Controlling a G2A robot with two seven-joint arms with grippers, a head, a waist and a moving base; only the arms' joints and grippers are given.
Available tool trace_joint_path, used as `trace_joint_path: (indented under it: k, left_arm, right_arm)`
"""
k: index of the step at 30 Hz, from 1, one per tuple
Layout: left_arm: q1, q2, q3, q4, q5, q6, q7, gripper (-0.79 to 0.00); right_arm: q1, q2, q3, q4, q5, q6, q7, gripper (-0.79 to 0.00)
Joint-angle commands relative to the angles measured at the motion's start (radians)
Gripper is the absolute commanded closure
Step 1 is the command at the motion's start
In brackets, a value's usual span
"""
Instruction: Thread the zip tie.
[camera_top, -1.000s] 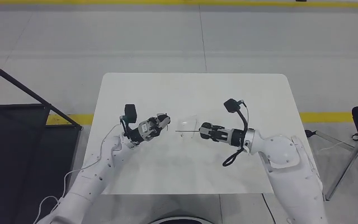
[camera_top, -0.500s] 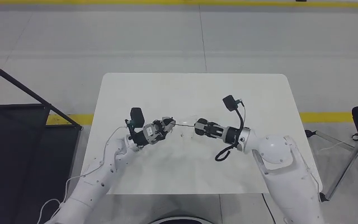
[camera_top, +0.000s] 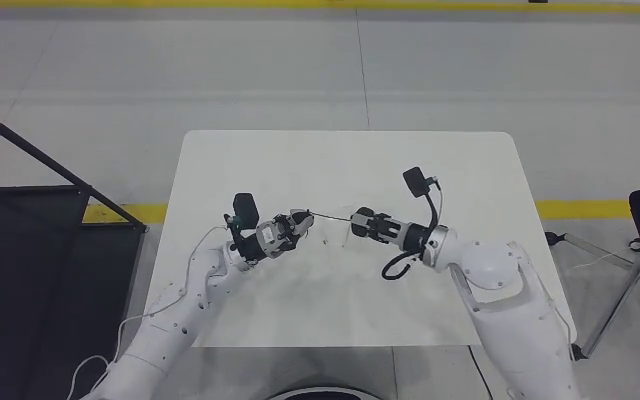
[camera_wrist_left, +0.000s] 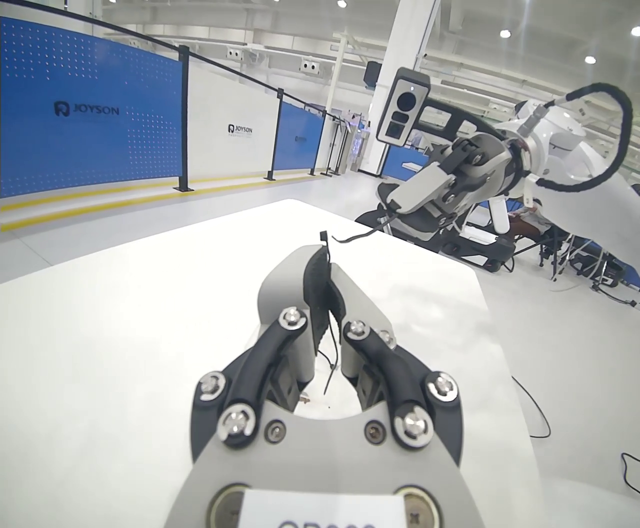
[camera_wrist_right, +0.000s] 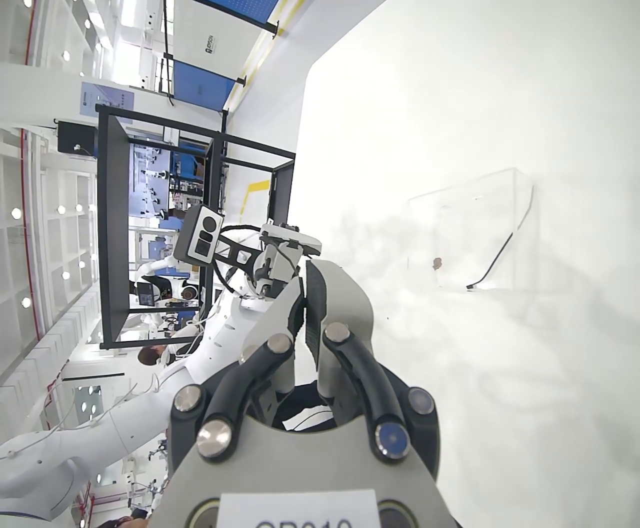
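Feeding the tip through the head is looking like the step in hand. We are judging that it wants a slow, straight push with both wrists steady, since the thin zip tie may flex.

From above, we are seeing it hanging as a dark line over the middle of the tabletop, between the left fingers and the right fingers, near a clear box.

At the left wrist, the left fingers are clamping the zip tie, its head poking up past them. The right fingers are pinching the thin end, its tip just beside the head but apart from it.

At the right wrist, the right fingers are pressing together, and the zip tie there is too thin for us to make out.
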Motion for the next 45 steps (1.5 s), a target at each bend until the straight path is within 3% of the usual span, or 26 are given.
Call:
trace_joint_path:
  k: [1, 8, 17, 45]
  left_arm:
    - [0.0, 0.0, 0.0, 0.0, 0.0, 0.0, 0.0, 0.0]
    - [0.027, 0.0, -0.013, -0.052, 0.004, 0.082, -0.036, 0.0]
    - [0.047, -0.002, -0.009, -0.079, 0.09, 0.175, 0.015, 0.0]
    - [0.045, -0.005, -0.009, -0.066, 0.129, 0.177, 0.056, 0.0]
  right_arm:
    - [0.003, 0.001, 0.0, 0.001, 0.001, 0.008, 0.002, 0.0]
    - [-0.003, 0.006, 0.004, -0.006, 0.005, 0.012, 0.002, 0.0]
    - [-0.003, 0.01, 0.004, -0.009, 0.015, 0.019, 0.0, 0.0]
    - [0.014, 0.02, -0.015, -0.001, 0.03, 0.038, -0.011, 0.0]
